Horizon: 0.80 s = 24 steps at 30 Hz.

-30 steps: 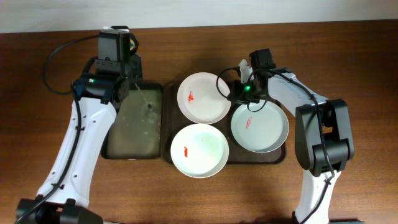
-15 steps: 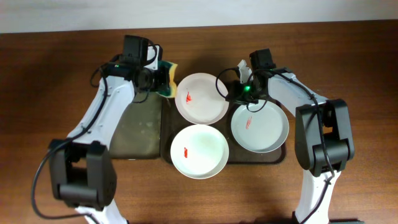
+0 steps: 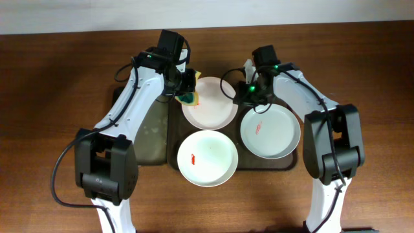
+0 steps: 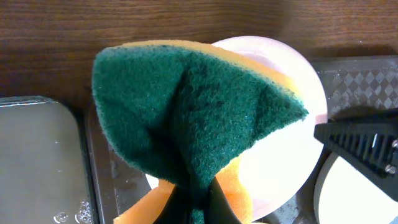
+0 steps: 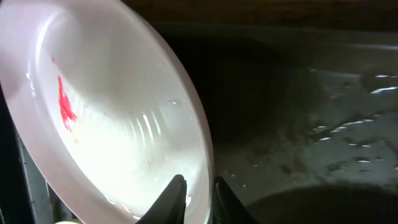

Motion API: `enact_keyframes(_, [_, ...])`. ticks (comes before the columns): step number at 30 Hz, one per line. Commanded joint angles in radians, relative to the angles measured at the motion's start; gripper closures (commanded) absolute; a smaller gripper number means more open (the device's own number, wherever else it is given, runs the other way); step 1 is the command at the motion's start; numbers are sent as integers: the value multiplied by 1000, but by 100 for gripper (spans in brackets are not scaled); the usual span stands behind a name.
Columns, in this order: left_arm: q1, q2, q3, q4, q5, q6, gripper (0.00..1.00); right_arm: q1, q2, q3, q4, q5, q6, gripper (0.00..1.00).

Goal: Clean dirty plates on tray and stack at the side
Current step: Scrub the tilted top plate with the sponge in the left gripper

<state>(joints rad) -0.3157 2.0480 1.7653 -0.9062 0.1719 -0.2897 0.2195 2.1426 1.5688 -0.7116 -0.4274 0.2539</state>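
Three dirty plates lie on the dark brown tray: a rear one, a front one with a red smear, and a right one with a red smear. My left gripper is shut on a folded green-yellow sponge, held over the rear plate's left edge. My right gripper, part open, straddles the right rim of that rear plate, one finger inside and one outside. A red smear shows in the plate's bowl.
A smaller, narrower wet dark tray lies left of the big tray, its corner also in the left wrist view. Brown table surrounds both trays. The right gripper's dark finger shows in the left wrist view beside the rear plate.
My left arm has carried the sponge from over the small tray rightward to the rear plate's left edge. The right gripper has stayed at the plate's rim.
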Motion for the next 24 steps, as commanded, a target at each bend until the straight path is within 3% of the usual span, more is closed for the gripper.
enact_keyframes(1, [3, 5, -4, 3, -19, -17, 100, 5, 2, 16, -3, 25, -6, 78])
enact_keyframes(6, [-12, 30, -4, 13, -21, -17, 100, 6, 7, -4, 20, 25, -7, 74])
enact_keyframes(9, [-11, 64, -4, 16, -23, -17, 100, 6, 7, -9, 23, 24, -7, 82])
enact_keyframes(16, [-12, 93, -4, 62, -23, -17, 100, 6, 7, -18, 20, 26, -11, 75])
enact_keyframes(19, [-12, 94, -4, 68, -24, -17, 100, 13, 7, -23, 23, 46, -11, 92])
enact_keyframes(24, [-14, 97, -11, 60, -24, -17, 100, 24, 7, -23, 24, 47, -10, 96])
